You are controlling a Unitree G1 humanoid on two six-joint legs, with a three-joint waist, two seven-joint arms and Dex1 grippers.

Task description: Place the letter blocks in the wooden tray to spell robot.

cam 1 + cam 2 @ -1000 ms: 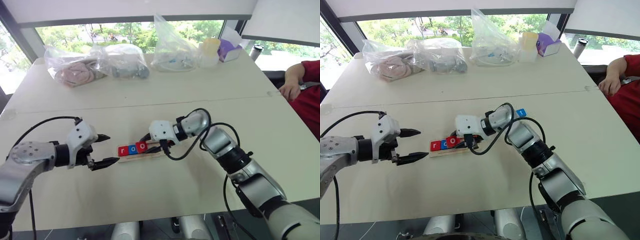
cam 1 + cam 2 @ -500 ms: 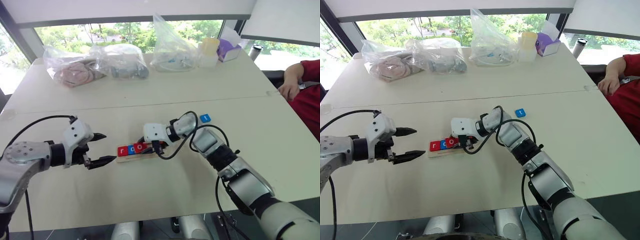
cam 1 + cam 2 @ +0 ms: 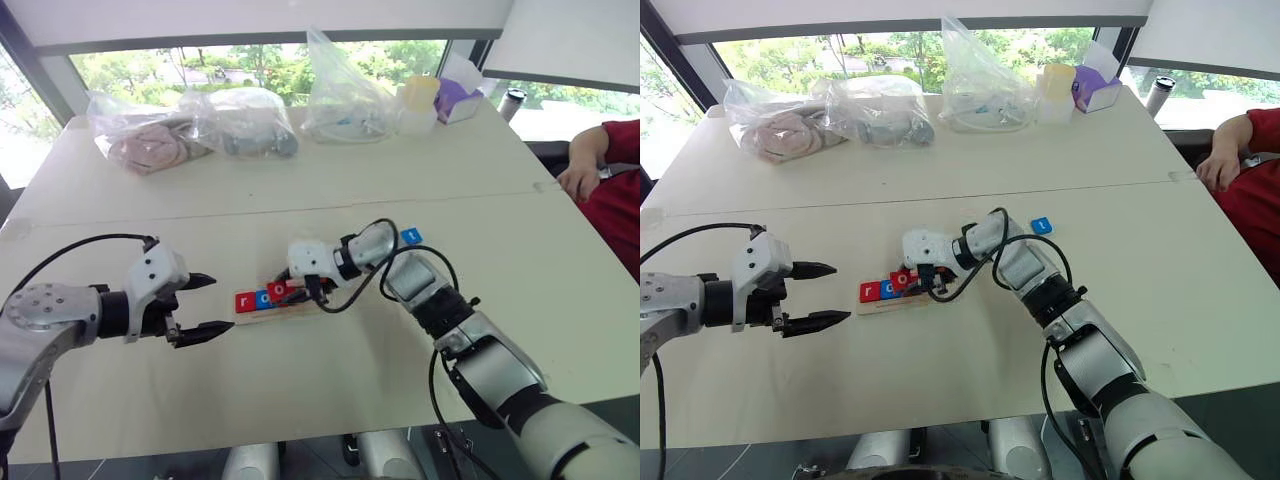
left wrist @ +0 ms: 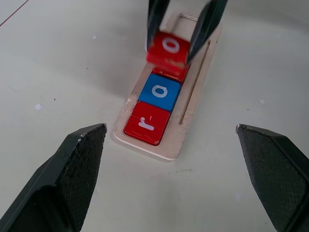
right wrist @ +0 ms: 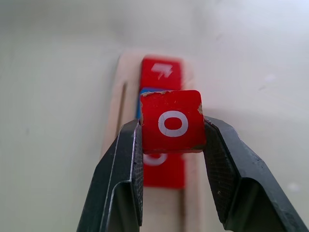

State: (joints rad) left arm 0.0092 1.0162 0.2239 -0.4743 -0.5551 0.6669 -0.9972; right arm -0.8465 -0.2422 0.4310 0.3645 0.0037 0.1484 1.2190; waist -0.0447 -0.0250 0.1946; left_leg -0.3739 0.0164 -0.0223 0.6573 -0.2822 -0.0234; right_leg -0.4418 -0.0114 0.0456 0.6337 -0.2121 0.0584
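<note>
tray [image 4: 193, 92]: pale wood on the table, holding red r [image 4: 147, 123], blue o [image 4: 160, 92], another red tile
right gripper [image 5: 172, 145]: pinching red o block [image 5: 171, 121] above tray
left gripper [image 3: 205, 305]: fingers spread wide, beside tray
blue t [image 3: 411, 236]: loose on table

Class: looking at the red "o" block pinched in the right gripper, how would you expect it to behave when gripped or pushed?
The red o block looks stiff: it keeps its square shape between the right gripper fingers. Its flat faces suggest it will slide rather than roll. Chipped corner paint hints at hard, probably wooden, material.
</note>
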